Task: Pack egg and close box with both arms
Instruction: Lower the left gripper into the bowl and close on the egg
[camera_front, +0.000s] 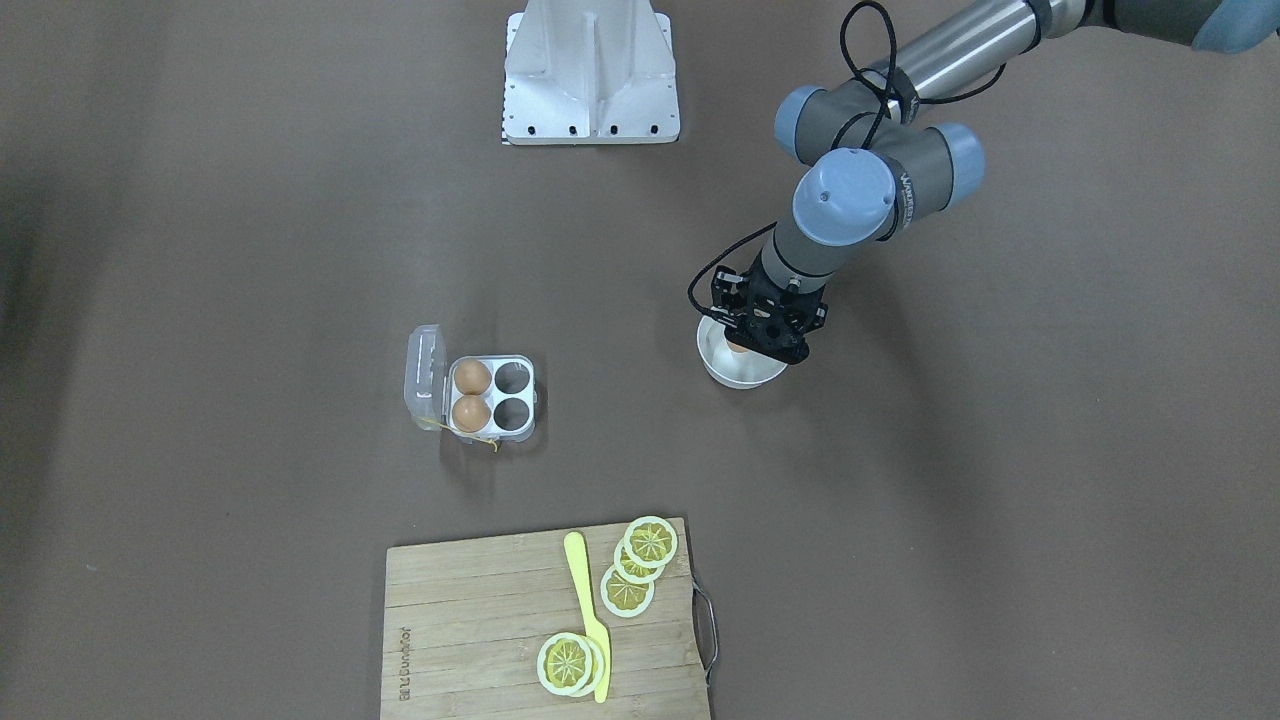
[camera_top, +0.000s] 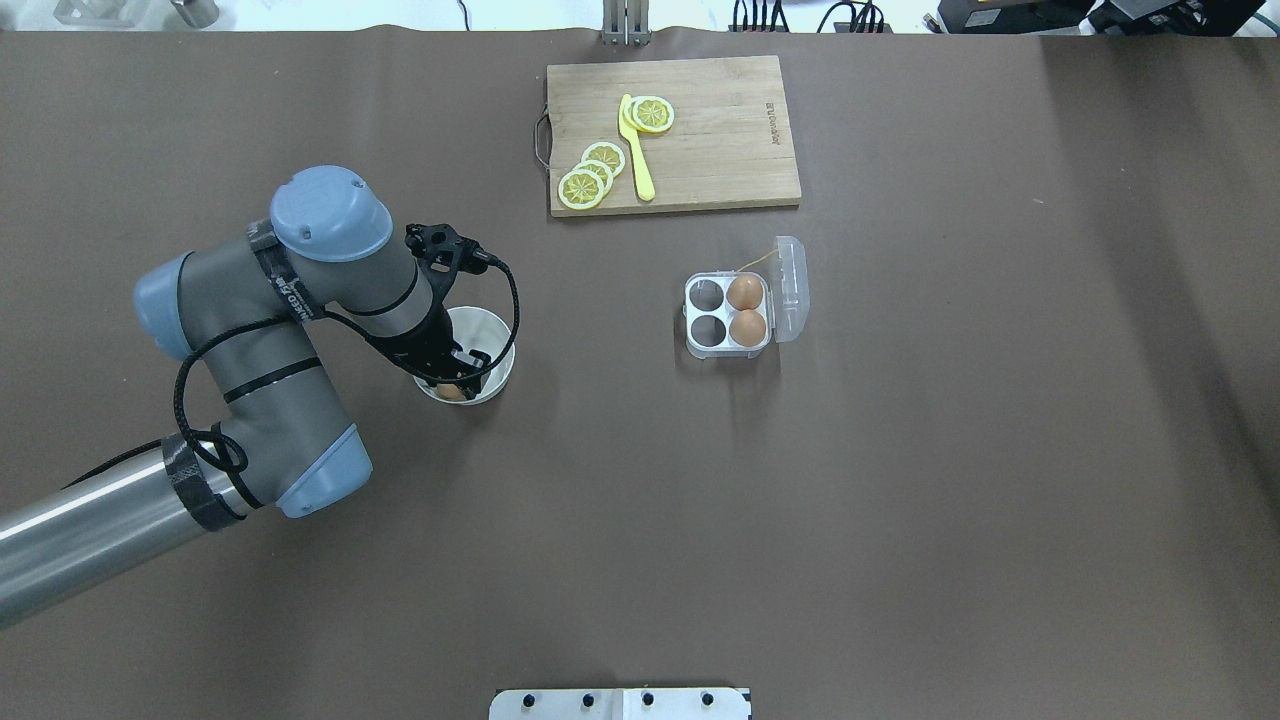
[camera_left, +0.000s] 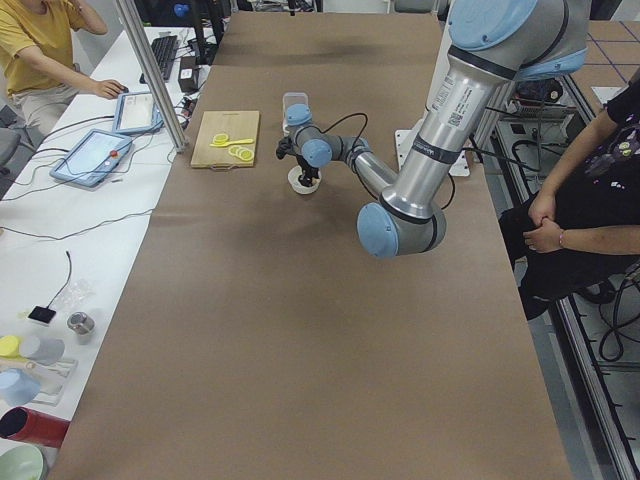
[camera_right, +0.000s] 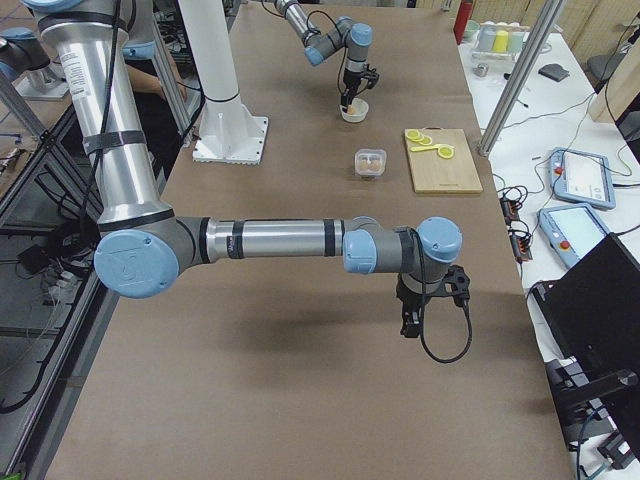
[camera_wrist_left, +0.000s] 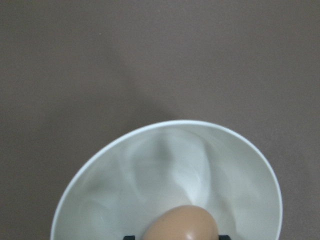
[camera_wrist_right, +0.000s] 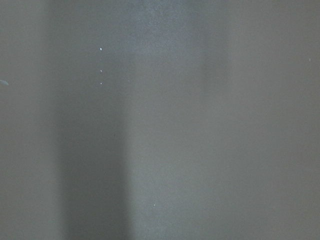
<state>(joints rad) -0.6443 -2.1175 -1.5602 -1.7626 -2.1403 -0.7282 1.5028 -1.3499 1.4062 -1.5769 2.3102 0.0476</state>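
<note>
A smooth orange-brown egg lies between the left arm's closing fingers inside a white bowl, near its 6 o'clock rim in the overhead view. At the bowl's 3 o'clock, well apart on the counter, the clear four-cell box is shown with its lid open and two look-alike eggs in the lid-side cells. Whether the right arm's fingers are apart or together cannot be told.
</note>
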